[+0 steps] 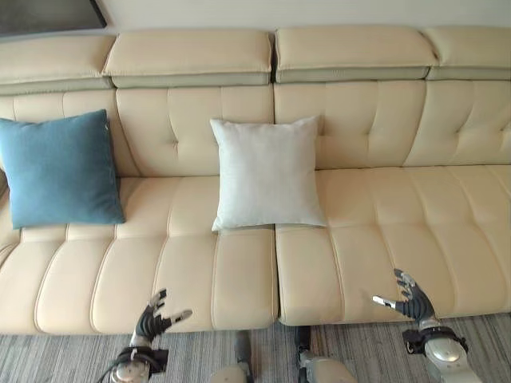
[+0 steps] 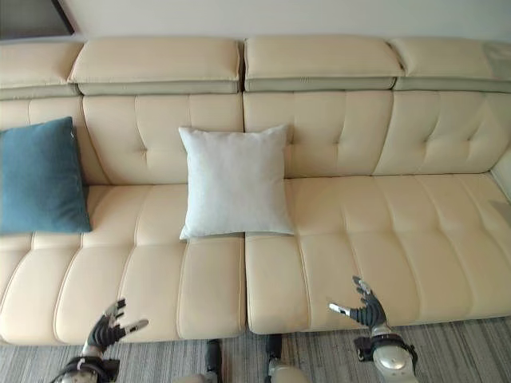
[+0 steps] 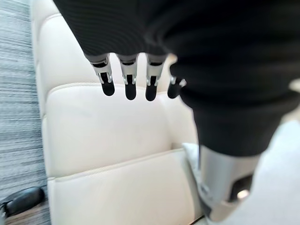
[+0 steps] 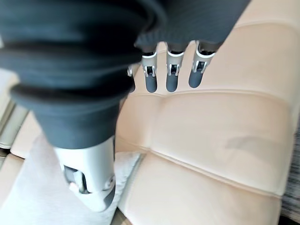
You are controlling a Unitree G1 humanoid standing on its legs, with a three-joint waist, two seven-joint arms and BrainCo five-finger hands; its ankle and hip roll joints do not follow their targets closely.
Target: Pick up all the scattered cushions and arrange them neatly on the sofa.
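A white cushion (image 1: 267, 174) leans upright against the backrest at the middle of the cream sofa (image 1: 383, 231). A blue cushion (image 1: 60, 169) stands against the backrest at the sofa's left end. My left hand (image 1: 152, 319) hovers low at the sofa's front edge, left of centre, fingers spread and empty. My right hand (image 1: 409, 298) is over the front edge of the right seat, open and holding nothing. The left wrist view has the straight fingers (image 3: 127, 84) over bare seat leather, and the right wrist view has the right hand's fingers (image 4: 171, 75) above the seat too.
Grey striped carpet (image 1: 72, 355) runs along the sofa's front. The right half of the sofa seat (image 1: 431, 215) is bare leather. A dark frame (image 1: 48, 14) hangs on the wall at the upper left.
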